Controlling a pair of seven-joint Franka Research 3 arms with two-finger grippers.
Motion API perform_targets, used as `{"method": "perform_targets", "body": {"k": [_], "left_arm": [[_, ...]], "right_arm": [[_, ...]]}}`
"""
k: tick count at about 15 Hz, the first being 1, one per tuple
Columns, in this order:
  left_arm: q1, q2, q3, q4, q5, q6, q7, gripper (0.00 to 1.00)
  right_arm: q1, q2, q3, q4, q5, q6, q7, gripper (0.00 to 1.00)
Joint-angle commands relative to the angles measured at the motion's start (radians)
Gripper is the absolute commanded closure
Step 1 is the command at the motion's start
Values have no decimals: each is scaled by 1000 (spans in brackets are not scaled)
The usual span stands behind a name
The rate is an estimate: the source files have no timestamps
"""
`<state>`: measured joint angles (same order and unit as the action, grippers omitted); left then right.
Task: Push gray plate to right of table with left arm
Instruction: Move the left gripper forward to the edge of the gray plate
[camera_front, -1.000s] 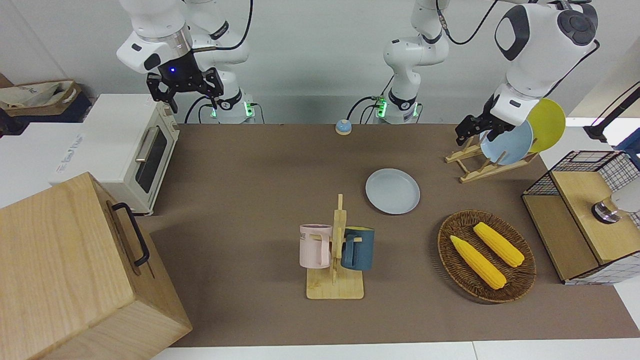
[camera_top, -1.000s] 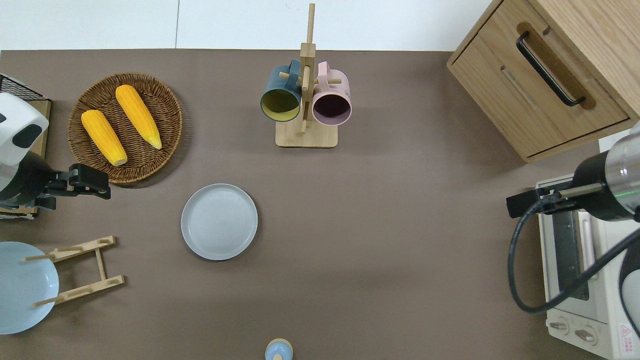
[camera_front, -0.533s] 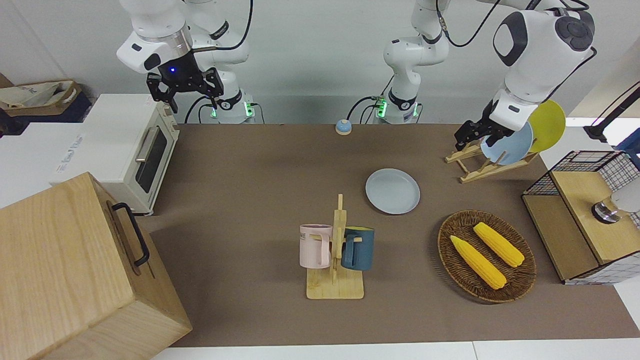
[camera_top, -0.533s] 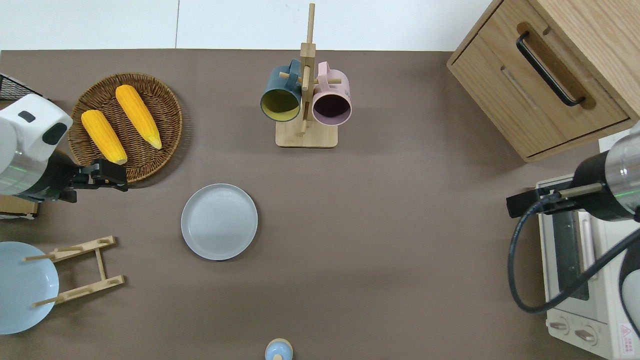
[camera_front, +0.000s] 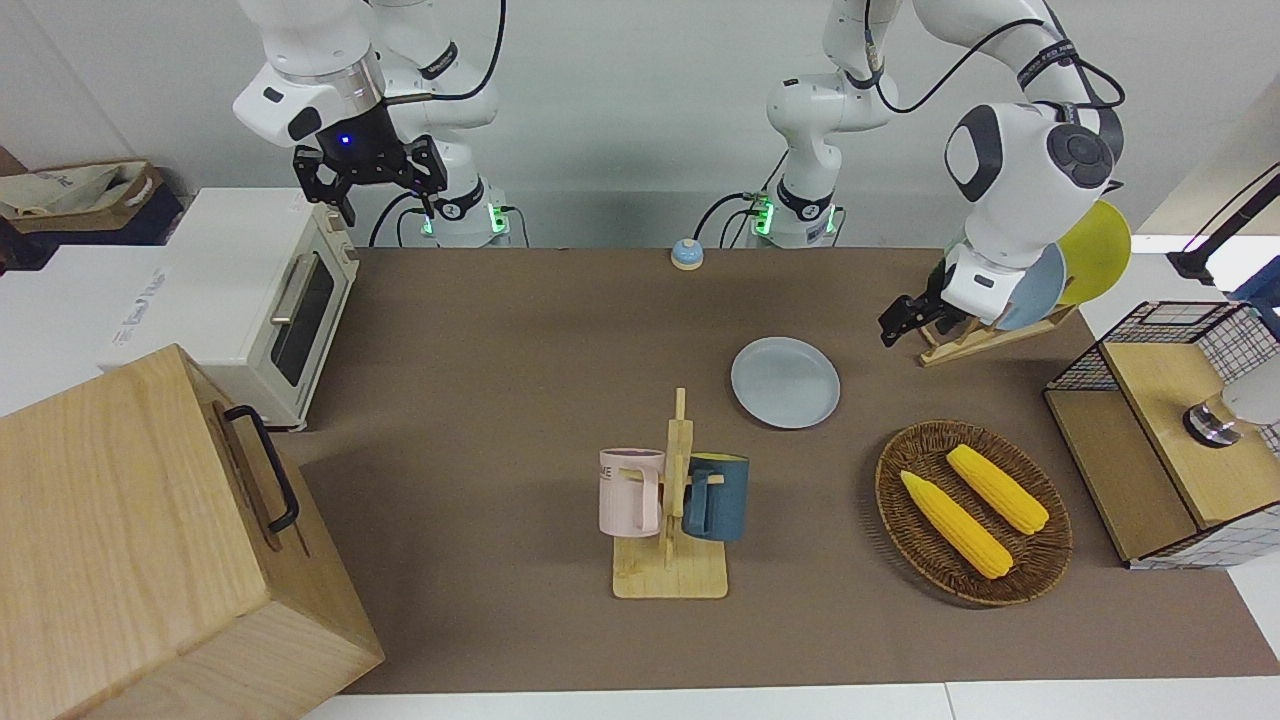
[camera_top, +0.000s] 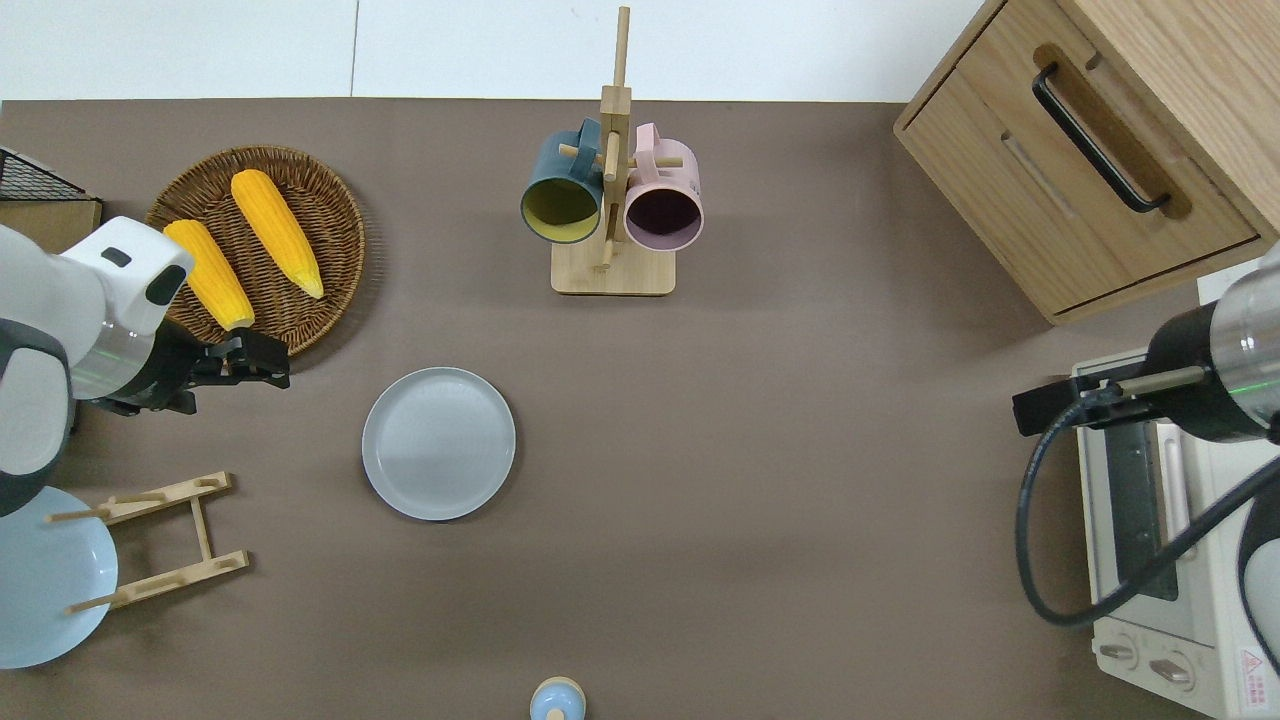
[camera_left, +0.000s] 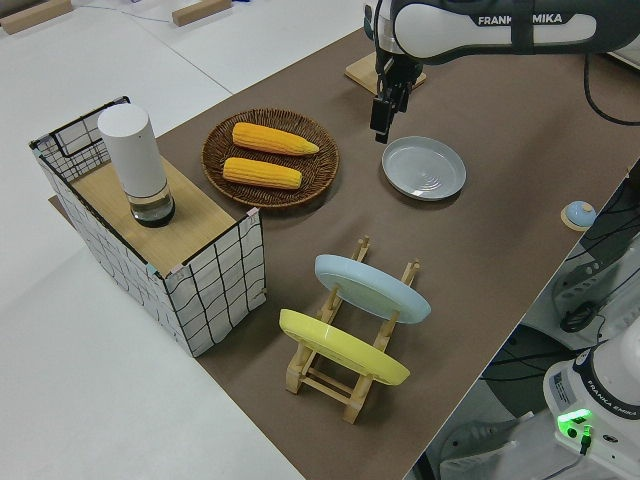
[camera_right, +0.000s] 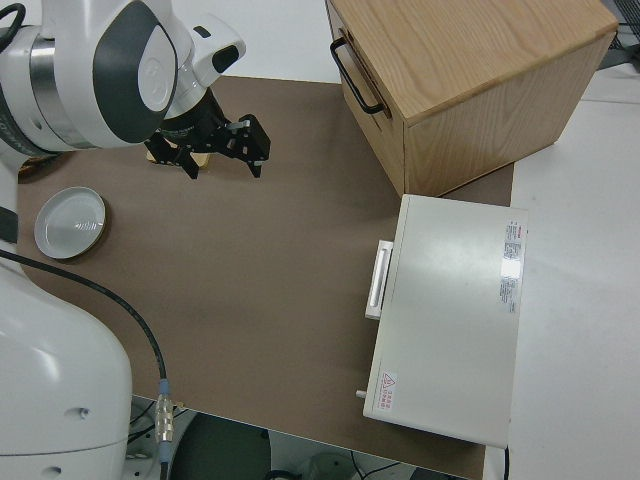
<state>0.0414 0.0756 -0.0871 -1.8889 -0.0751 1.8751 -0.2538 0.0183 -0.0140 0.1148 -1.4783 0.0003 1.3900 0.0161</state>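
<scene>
overhead view shows the gray plate (camera_top: 438, 443) lying flat mid-surface (camera_top: 760, 450), near the corn basket (camera_top: 330, 215), while the left hand (camera_top: 262, 360), fingers apparently clenched, hangs beside it toward the left arm's end; it should drop low, meet the rim squarely, then push steadily toward the right arm's end.

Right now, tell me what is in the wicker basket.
Two yellow corn cobs lie side by side in the wicker basket. In the overhead view the left arm covers one cob's end.
</scene>
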Motion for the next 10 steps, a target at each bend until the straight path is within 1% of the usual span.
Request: {"method": "perform_targets", "body": {"k": [1,3,6,10], "left_arm": [[-20,-17,-17,-90,-12,90,-41,0],[-20,-2,-36,-122,-12,130,-59,0],[-25,4,-51,-196,-11,222,-71,0],[-28,19,-54,-245,-5,263,-71,2]], "right_arm": [[-20,-3,17,9,6,-16,13,17],[-20,-3,16,9,6,-16,13,17],[-20,-3,17,9,6,-16,13,17],[-20,-3,17,9,6,-16,13,17]]}}
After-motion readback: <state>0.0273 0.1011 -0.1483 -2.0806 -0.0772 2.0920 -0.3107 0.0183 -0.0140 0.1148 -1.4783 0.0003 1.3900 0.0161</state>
